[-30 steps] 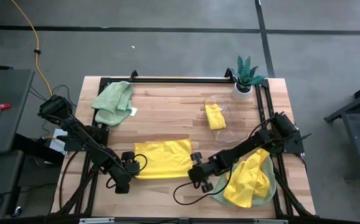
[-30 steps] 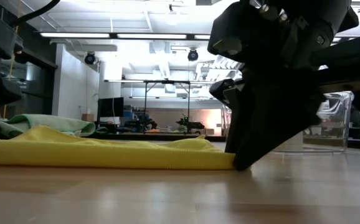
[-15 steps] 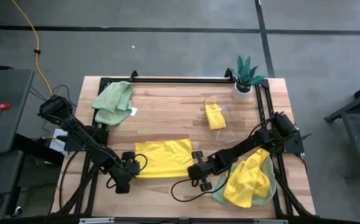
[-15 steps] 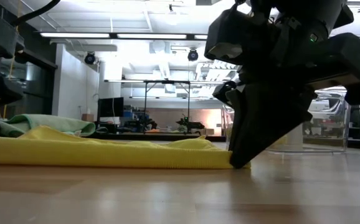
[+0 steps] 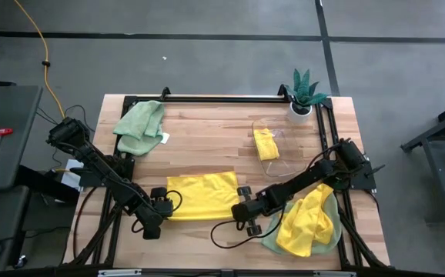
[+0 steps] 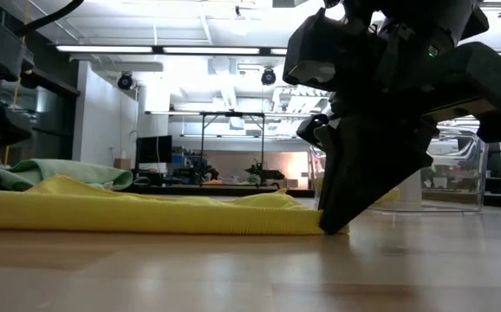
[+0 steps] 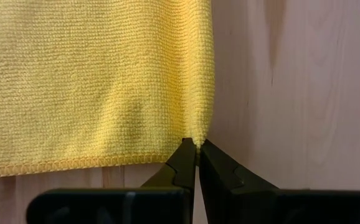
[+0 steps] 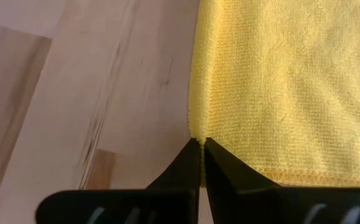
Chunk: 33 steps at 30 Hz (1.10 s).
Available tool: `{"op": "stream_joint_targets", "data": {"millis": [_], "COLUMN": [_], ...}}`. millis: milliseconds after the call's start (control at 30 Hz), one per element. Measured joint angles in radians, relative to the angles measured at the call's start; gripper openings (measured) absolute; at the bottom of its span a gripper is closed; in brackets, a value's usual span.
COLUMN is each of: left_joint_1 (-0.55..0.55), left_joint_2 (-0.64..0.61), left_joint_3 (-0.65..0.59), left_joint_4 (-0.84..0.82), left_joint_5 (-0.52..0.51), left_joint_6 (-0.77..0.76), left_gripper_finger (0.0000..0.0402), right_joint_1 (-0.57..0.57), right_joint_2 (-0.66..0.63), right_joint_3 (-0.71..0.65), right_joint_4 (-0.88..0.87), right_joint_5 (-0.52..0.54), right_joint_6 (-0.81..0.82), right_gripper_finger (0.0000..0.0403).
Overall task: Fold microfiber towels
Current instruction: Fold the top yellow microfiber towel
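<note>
So starting at the desk's [image 5: 207,142] far-left corner, there's a sage green towel [image 5: 140,127] bunched up, not touched yet. Along the near edge, left of middle, is the yellow towel [image 5: 202,195] I'm working on, already folded once into a flat rectangle. My left jaws [image 7: 197,148] are pressed together on its near-left corner, pinching the cloth right at the edge. My right jaws [image 8: 202,144] are down on the near-right corner, shut on the hem there too. So both near corners are gripped, and I'd call this the start of the next fold.

Next move, I reckon: lift both corners together, keep them level, carry them over to the far edge and lay them down lined up, without dragging the bottom layer.

Further right there's a folded yellow towel in a clear bin [image 5: 267,138], a potted plant [image 5: 306,92] at the far-right corner, and a yellow-over-green pile [image 5: 307,223] at the near-right corner waiting its turn.
</note>
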Motion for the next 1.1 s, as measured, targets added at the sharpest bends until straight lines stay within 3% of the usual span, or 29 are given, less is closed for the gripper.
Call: {"op": "stream_joint_targets", "data": {"millis": [1100], "left_joint_1": [0.0], "left_joint_2": [0.0], "left_joint_3": [0.0], "left_joint_4": [0.0], "left_joint_5": [0.009], "left_joint_6": [-0.003], "left_gripper_finger": [0.0], "right_joint_1": [0.001], "right_joint_2": [0.0], "right_joint_3": [0.0], "right_joint_4": [0.003], "right_joint_5": [-0.017], "right_joint_6": [0.026], "right_gripper_finger": [0.0]}}
